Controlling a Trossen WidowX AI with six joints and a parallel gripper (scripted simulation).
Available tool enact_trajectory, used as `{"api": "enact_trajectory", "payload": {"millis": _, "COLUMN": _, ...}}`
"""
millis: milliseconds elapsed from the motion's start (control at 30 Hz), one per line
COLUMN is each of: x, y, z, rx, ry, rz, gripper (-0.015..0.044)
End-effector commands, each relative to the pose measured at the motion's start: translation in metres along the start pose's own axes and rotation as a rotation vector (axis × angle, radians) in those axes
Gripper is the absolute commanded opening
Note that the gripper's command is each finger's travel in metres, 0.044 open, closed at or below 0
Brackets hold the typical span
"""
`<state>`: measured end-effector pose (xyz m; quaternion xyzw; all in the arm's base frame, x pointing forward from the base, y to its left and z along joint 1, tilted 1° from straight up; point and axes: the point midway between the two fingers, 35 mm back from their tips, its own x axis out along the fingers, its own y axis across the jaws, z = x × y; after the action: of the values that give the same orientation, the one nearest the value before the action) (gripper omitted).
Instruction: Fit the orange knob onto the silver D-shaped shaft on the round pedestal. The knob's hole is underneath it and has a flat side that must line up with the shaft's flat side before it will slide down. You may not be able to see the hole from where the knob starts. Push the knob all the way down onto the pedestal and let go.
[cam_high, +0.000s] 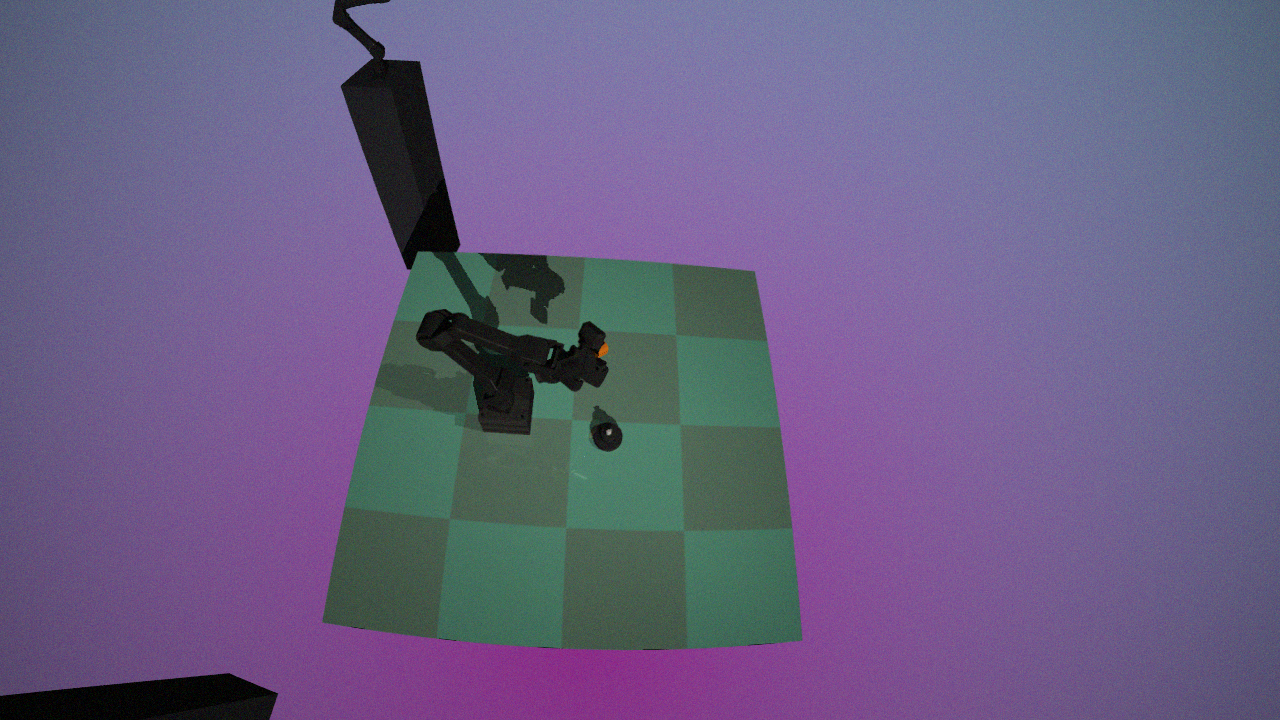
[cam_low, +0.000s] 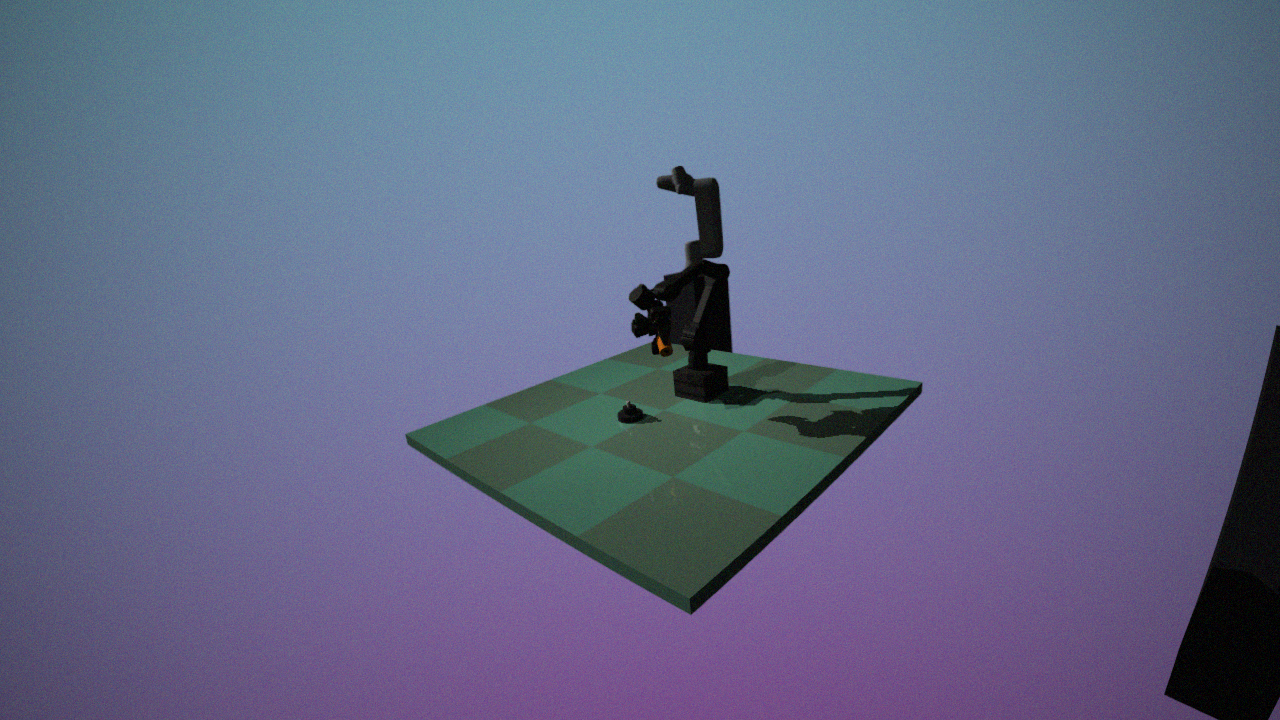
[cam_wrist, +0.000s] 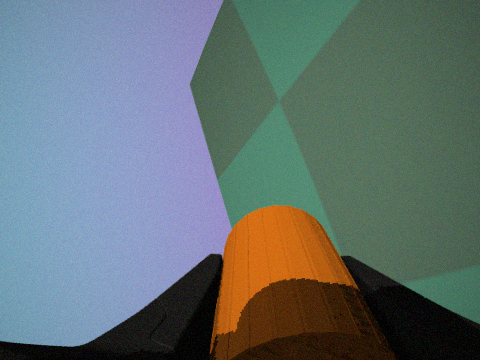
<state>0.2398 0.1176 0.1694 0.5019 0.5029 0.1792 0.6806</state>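
The orange knob (cam_high: 603, 349) (cam_low: 663, 345) (cam_wrist: 280, 260) is held up in the air, well above the board. My gripper (cam_wrist: 280, 267) is shut on it, one dark finger on each side. In the exterior view the knob tilts, its lower end toward the arm's base. Its hole does not show. The round dark pedestal (cam_high: 612, 444) (cam_low: 630, 417) stands on the board, with the small silver shaft (cam_high: 608, 431) upright at its centre. The knob is apart from the pedestal, behind it and higher. The pedestal is outside the wrist view. The shaft's flat side is too small to make out.
The checkered green board (cam_high: 626, 582) (cam_low: 572, 501) (cam_wrist: 295, 150) carries the arm's dark base (cam_high: 505, 411) (cam_low: 700, 383) to the left of the pedestal in the top view. A tall dark block (cam_high: 384, 134) stands beyond the board's far left corner. Another dark block (cam_high: 179, 694) is at lower left.
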Motion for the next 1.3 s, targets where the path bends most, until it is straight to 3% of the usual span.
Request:
{"api": "enact_trajectory", "payload": {"millis": 0, "x": 0.000, "y": 0.000, "z": 0.000, "rx": -0.004, "ry": -0.002, "rz": 0.000, "gripper": 0.0000}}
{"api": "enact_trajectory", "payload": {"millis": 300, "x": 0.005, "y": -0.005, "z": 0.000, "rx": -0.007, "ry": -0.001, "rz": -0.043, "gripper": 0.0000}}
{"api": "enact_trajectory", "payload": {"millis": 1267, "x": 0.052, "y": -0.044, "z": -0.001, "rx": -0.004, "ry": -0.002, "rz": -0.759, "gripper": 0.0000}}
